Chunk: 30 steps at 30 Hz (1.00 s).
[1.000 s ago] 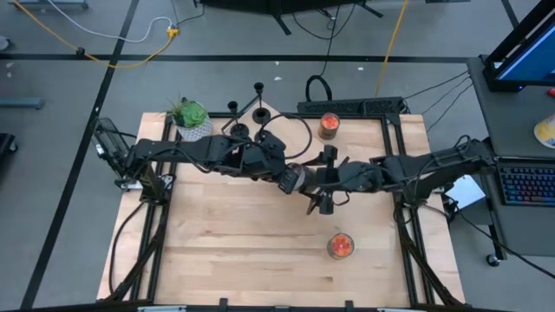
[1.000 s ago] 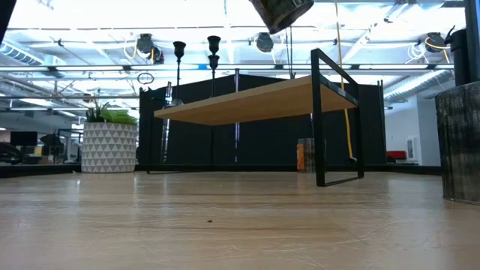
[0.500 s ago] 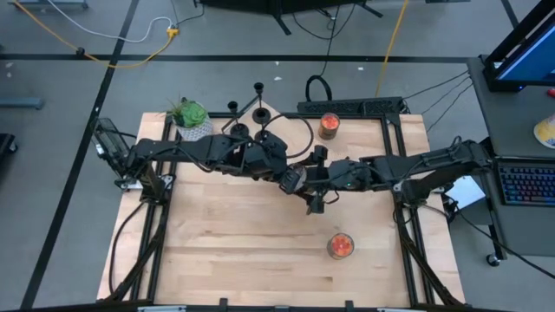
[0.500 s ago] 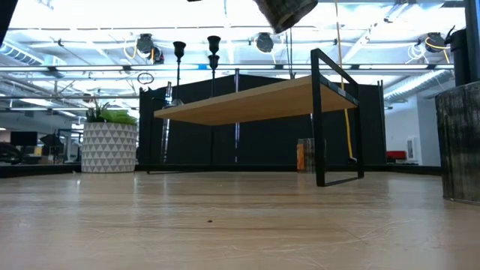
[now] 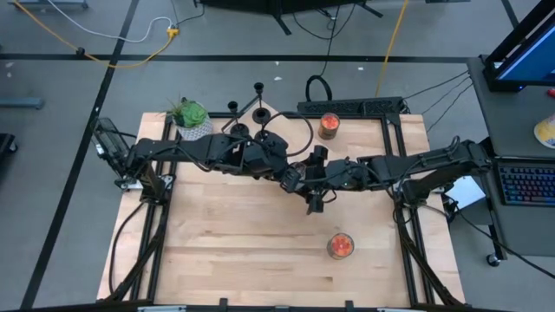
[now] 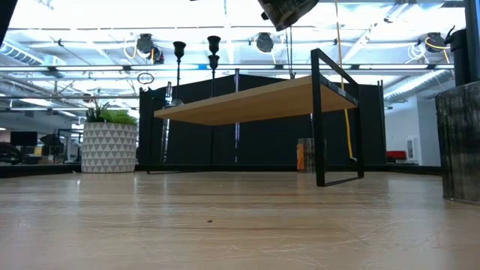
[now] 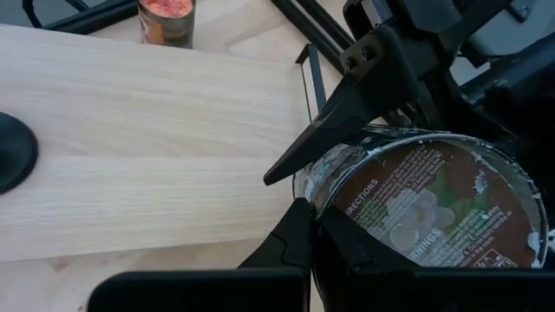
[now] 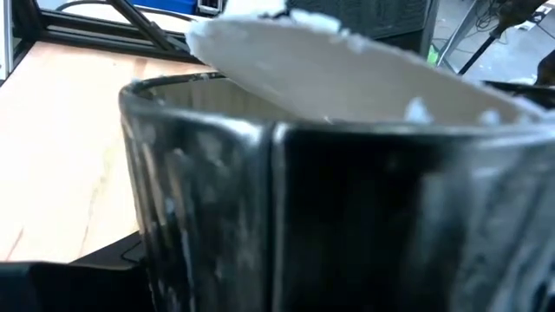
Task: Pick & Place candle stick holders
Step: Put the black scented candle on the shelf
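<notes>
Three black candle stick holders [image 5: 258, 111] [image 5: 232, 108] [image 5: 238, 132] stand on their disc bases at the table's far edge, beside the plant pot [image 5: 191, 120]; two stem tops show in the low view [image 6: 179, 51] [image 6: 214, 43]. My left gripper [image 5: 293, 179] is shut on a grey jar candle [image 7: 434, 208] held high over the table's middle [image 6: 285, 10]. My right gripper [image 5: 316, 179] is open, with its fingers [image 7: 347, 95] standing on either side of the same jar [image 8: 329, 173]; I cannot tell whether they touch it. My left gripper holds the grey jar candle by its side wall near the labelled bottom [image 7: 323, 227], both fingers [image 7: 290, 243] showing, shut together at the jar's edge. The jar is lifted clear of the table and tilted, its bottom turned toward my left wrist.
A raised wooden shelf on a black frame [image 6: 322, 112] stands at the far side. Two orange-red jar candles stand at the far edge [image 5: 329, 126] and on the near right [image 5: 340, 246]. A dark cylinder [image 6: 459, 142] shows at the low view's right edge.
My right gripper has moved toward the table's left, closing in on the grey jar candle held by my left gripper, with its fingers still spread. The jar has stayed lifted.
</notes>
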Available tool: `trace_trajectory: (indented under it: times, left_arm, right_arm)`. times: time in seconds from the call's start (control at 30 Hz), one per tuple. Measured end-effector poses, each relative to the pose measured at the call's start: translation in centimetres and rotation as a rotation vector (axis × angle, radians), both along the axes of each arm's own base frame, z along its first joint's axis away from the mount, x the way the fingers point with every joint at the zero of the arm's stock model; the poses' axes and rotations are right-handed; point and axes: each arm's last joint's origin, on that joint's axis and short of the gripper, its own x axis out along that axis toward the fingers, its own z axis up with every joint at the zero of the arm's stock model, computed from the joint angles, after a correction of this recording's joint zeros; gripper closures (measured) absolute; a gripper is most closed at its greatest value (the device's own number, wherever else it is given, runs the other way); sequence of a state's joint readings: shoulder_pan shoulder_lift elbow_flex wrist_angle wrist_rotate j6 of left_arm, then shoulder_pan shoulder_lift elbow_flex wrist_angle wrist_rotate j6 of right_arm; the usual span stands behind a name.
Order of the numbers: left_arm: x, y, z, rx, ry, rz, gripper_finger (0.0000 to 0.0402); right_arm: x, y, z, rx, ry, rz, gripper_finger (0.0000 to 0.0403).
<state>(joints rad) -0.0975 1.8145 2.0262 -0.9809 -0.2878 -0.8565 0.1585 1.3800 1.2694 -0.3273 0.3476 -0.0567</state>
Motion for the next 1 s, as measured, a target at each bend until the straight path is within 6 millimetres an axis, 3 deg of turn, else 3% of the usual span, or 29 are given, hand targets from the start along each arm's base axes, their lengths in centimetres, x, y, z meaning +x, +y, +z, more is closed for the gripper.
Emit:
trace_trajectory:
  times: [0.17, 0.67, 1.0]
  left_arm:
    - [0.0, 0.1, 0.0, 0.004, -0.005, -0.001, 0.0384]
    - [-0.4, 0.9, 0.6, 0.015, -0.011, 0.011, 0.0240]
    - [-1.0, -0.2, 0.4, 0.034, 0.042, -0.024, 0.0218]
  right_arm:
    - [-0.1, 0.0, -0.1, -0.001, 0.006, -0.020, 0.0065]
    - [-2.0, -1.4, 0.0, 0.016, 0.072, -0.227, 0.0066]
    - [-2.3, -4.7, -3.4, 0.004, 0.154, -0.360, 0.0066]
